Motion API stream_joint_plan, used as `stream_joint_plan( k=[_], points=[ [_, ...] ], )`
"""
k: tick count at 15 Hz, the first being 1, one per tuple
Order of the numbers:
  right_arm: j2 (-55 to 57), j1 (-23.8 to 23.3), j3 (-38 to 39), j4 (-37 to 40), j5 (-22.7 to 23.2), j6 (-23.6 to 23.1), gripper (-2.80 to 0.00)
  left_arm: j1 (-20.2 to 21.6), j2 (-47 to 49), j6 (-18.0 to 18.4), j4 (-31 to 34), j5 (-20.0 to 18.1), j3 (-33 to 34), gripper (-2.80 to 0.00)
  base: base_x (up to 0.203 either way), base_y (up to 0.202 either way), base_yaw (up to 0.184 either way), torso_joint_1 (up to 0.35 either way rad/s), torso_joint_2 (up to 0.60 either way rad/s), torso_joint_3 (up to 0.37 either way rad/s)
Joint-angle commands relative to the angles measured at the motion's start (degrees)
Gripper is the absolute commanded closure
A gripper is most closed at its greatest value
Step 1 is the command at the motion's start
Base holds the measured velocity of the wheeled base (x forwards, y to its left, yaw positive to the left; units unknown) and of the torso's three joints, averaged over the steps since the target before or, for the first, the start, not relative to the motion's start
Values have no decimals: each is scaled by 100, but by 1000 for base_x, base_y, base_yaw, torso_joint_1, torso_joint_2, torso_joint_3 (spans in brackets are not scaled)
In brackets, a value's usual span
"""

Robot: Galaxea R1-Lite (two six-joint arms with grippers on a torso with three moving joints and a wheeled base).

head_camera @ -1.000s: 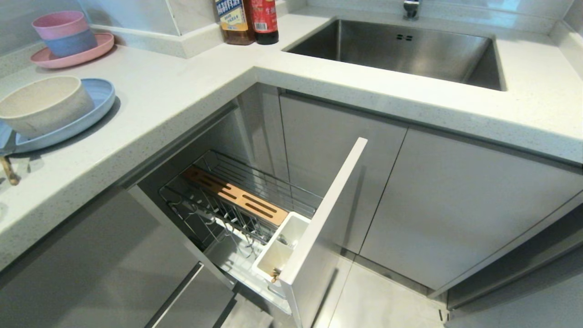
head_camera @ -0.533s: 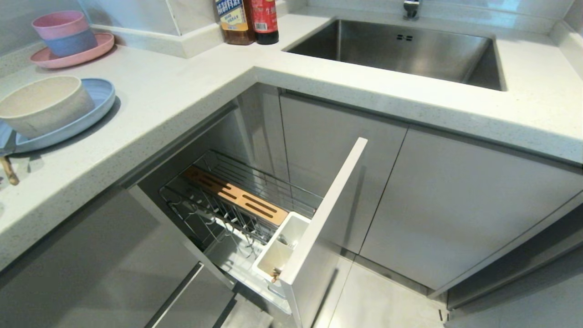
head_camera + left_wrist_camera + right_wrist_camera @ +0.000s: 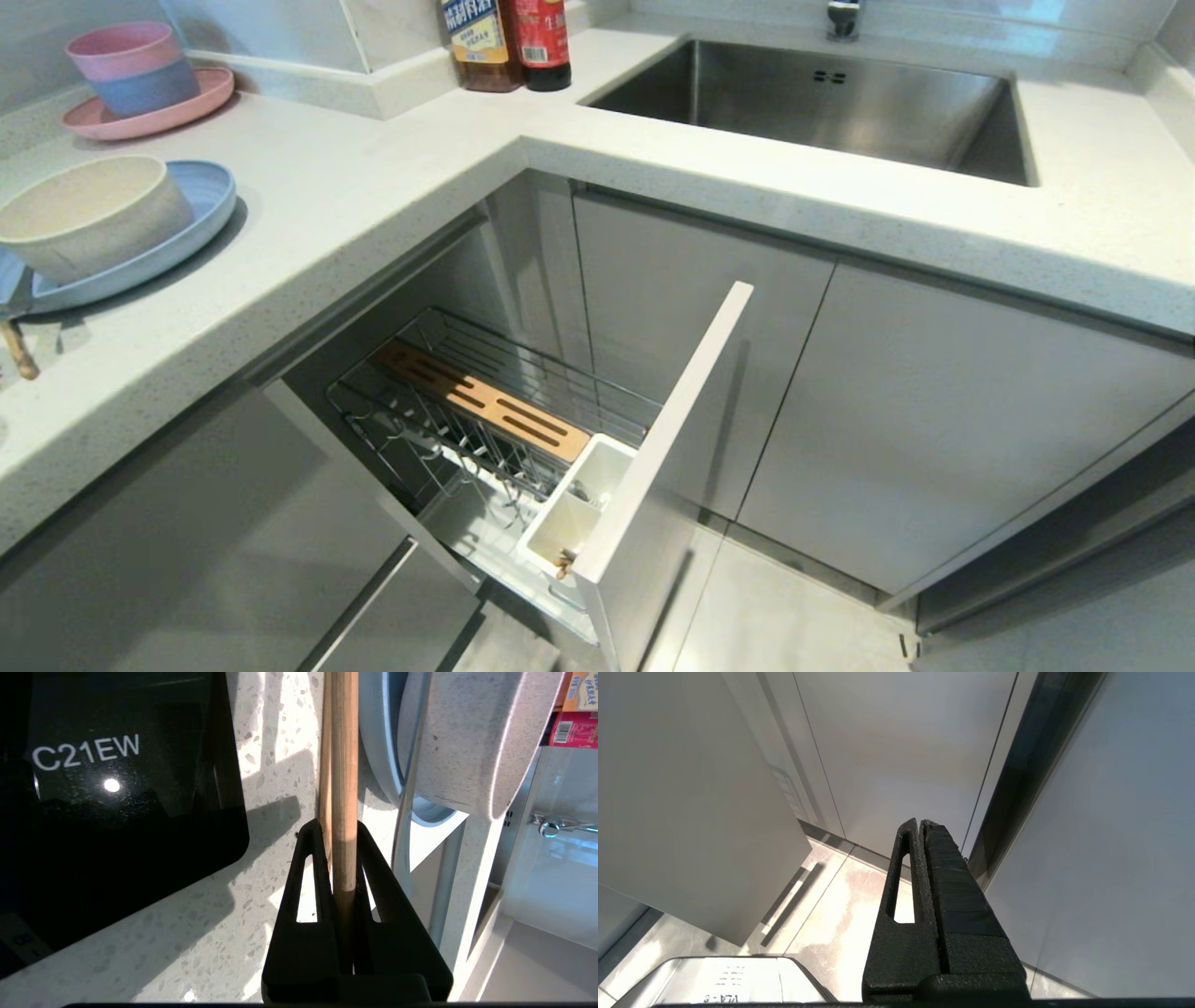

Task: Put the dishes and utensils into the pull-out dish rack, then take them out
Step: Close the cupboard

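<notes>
Wooden chopsticks point(image 3: 343, 765) sit clamped in the left gripper point(image 3: 340, 830) over the speckled surface point(image 3: 196, 933), just beside the pale blue plate point(image 3: 373, 742) carrying the cream bowl point(image 3: 467, 732). Below, the pull-out dish rack point(image 3: 485, 411) stands open. Pressed together and empty, the right gripper point(image 3: 922, 823) hangs near cabinet doors point(image 3: 896, 742).

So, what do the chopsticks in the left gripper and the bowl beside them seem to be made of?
The chopsticks, clamped in the left gripper, look like light unvarnished wood: tan, matte, faint grain. The bowl looks like matte speckled plastic or a fibre composite, cream with dark flecks; ceramic cannot be ruled out.
</notes>
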Motion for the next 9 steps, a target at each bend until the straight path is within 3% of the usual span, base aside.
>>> stream_joint_plan(
  k=[1,2,9],
  points=[
    [2,0,9,-1,1,0,0,38,-47,-18,21,33,-4,0,0,0,0,0,0,0],
    [2,0,9,-1,1,0,0,38,-74,-10,21,88,4,-280,0,0,0,0,0,0],
    [2,0,9,-1,1,0,0,91,-140,-30,29,289,-17,-280,0,0,0,0,0,0]
  ],
)
